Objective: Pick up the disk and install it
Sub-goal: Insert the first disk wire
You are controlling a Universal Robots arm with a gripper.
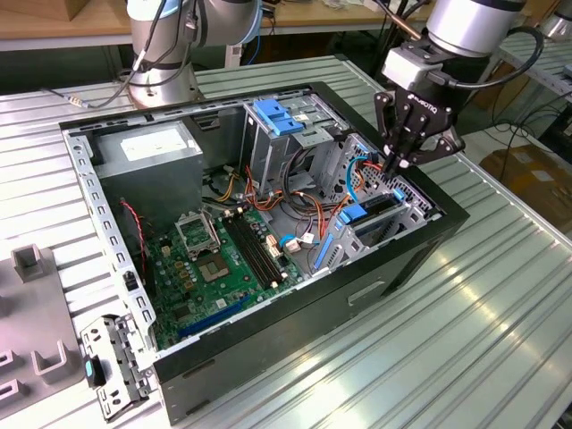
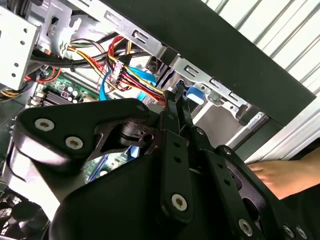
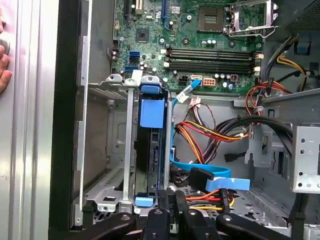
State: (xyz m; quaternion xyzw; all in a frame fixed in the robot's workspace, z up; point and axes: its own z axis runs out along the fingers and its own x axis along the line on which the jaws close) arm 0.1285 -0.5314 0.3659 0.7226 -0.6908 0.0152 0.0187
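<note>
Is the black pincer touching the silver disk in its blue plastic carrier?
Cannot tell. In the first wrist view the pincer meets the carrier edge of the disk, but no contact or gap shows plainly.

A ribbed aluminium surface (image 1: 500, 295) fills the foreground; beyond it stands a wooden bench (image 1: 54, 22), with cardboard boxes (image 1: 527, 174) on the floor.

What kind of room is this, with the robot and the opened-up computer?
Probably a robotics lab or workshop: an open computer case lies on a ribbed metal table, a robot gripper hangs over it, and workbenches with cables stand behind.
</note>
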